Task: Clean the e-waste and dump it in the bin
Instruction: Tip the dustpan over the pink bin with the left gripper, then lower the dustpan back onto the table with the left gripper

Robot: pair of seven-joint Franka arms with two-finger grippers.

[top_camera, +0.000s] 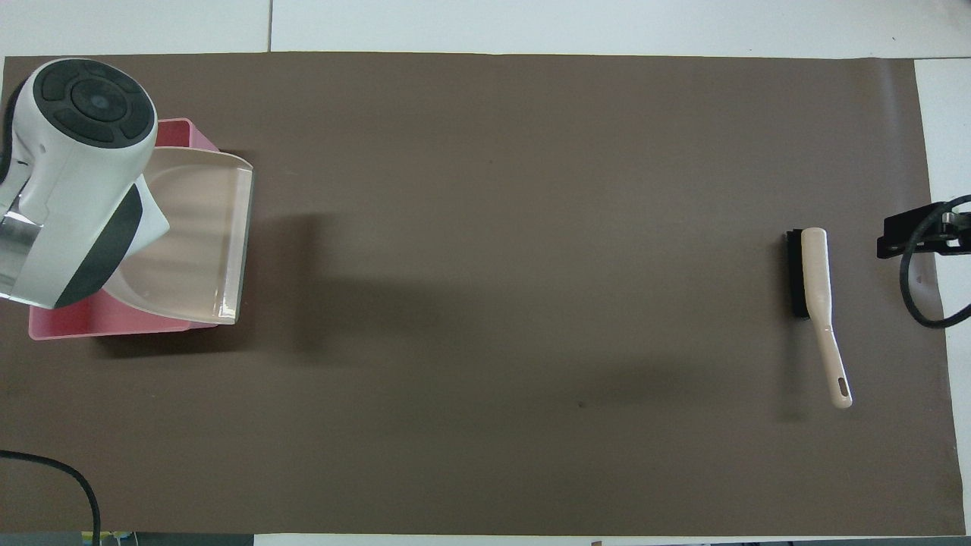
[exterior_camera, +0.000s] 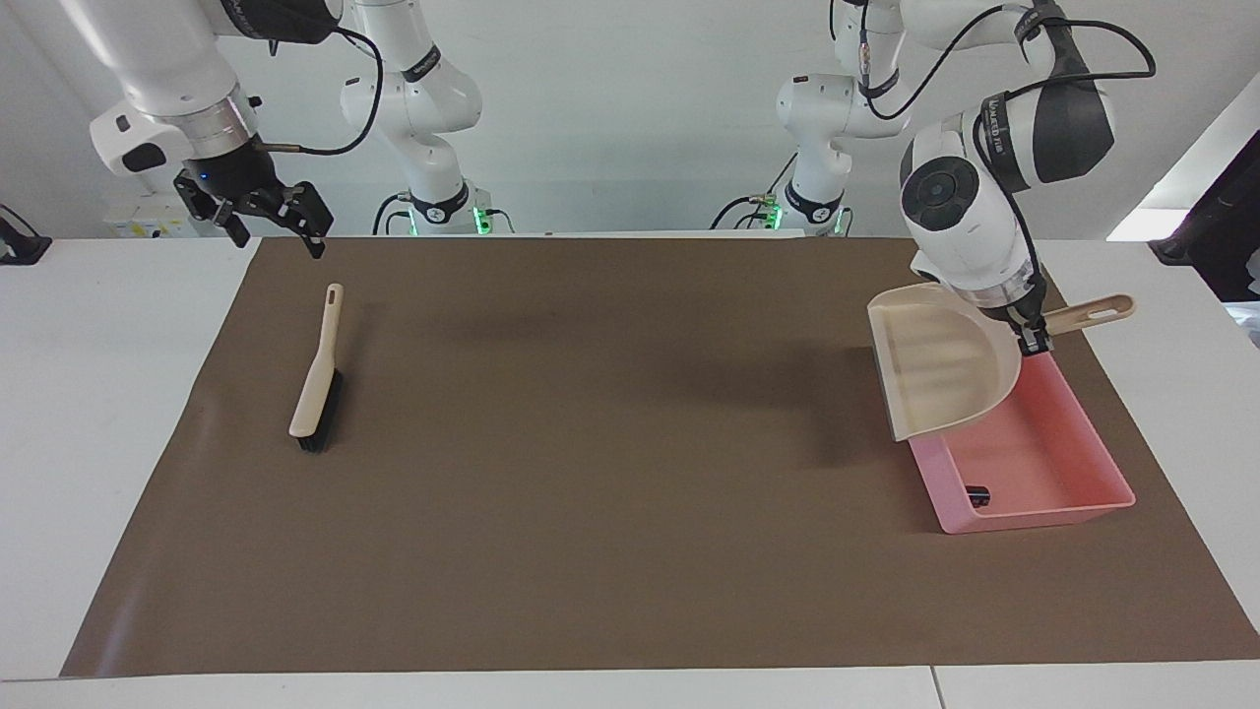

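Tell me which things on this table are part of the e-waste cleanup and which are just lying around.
Part of the job:
- pink bin
- dark e-waste part lying in the bin
- beige dustpan, held over the bin by the left hand

Lying about:
- beige brush on the brown mat, toward the right arm's end
- right hand, waiting in the air by the mat's right side

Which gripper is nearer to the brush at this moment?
Right. The right gripper hangs open high up by the brush's bristle end; the left gripper holds the dustpan over the pink bin.
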